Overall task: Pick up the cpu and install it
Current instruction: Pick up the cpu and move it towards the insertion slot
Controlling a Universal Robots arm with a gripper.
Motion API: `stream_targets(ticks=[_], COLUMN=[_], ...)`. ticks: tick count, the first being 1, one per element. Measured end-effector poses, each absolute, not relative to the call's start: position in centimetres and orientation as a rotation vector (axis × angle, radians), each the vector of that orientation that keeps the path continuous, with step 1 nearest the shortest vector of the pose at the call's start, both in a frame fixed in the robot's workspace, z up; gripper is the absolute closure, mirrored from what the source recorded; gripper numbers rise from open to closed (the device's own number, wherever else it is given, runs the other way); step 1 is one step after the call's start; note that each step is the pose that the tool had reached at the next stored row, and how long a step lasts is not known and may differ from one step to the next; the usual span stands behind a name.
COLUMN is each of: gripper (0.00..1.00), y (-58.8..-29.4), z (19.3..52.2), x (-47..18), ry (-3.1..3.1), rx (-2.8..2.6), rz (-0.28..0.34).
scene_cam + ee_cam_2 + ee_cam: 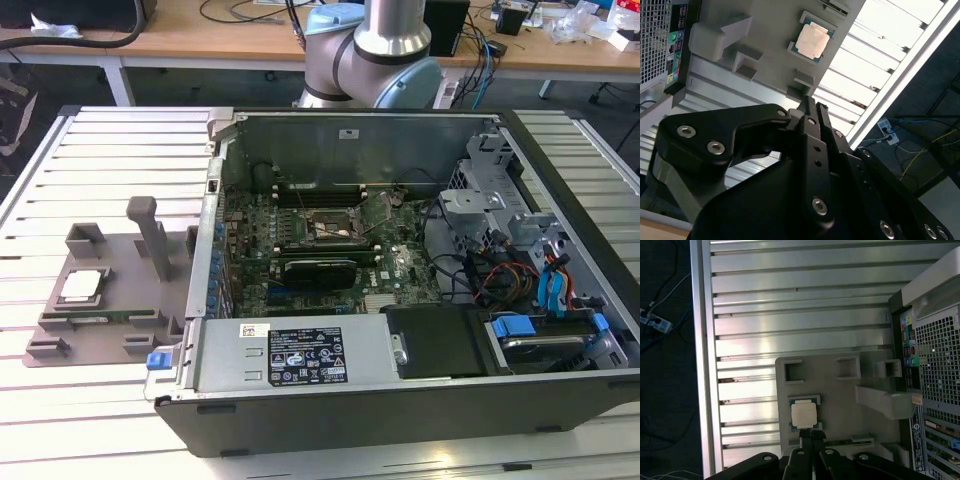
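Silver-grey cpu (82, 285) (812, 41) (804, 415): lies flat, metal top up, in a square recess of the holder tray; its thin green border shows around the lid in both wrist views.
Holder tray (120, 270) (765, 30) (840, 400): grey plastic, resting on the slatted table just beside the computer case, on the exterior view's left; small block-shaped pockets sit around the cpu.
Post (150, 230): grey upright, rising from the tray between the cpu and the case.
Gripper (812, 107) (812, 437): black, hanging over the tray with its tips pointed at the tray edge next to the cpu, apart from the chip.
Fingers (806, 442): drawn together with only a thin seam between them, gripping nothing.
Socket (328, 228): dark square frame near the middle of the motherboard.
Motherboard (400, 270): green, lying flat inside the case.
Computer case (400, 390): black and grey tower on its side, side panel off; its perforated rear panel (935, 355) faces the tray.
Table (100, 140) (790, 315): pale metal slats under both tray and case.
Robot arm (375, 50): grey and light blue, standing behind the case in the exterior view.
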State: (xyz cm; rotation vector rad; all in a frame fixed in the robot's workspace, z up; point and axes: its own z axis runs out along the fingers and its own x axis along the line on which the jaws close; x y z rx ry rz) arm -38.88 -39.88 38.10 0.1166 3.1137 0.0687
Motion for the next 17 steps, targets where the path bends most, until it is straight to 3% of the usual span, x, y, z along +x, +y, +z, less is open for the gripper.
stream_targets(ticks=[2, 4, 5, 7, 15, 17], gripper=[0.71, 0.45, 0.45, 0.45, 0.45, 0.39], y=[-39.89, -39.89, -39.88, -39.87, -39.85, -39.85], z=[38.09, 38.10, 38.10, 38.09, 38.09, 38.09], x=[-38.88, -38.89, -38.89, -38.89, -38.88, -38.88], ry=[3.114, 3.114, 3.114, 3.113, 3.115, 3.115], rx=[0.117, 0.117, 0.117, 0.111, 0.024, 0.023], rz=[0.069, 0.069, 0.067, 0.006, 0.007, 0.007])
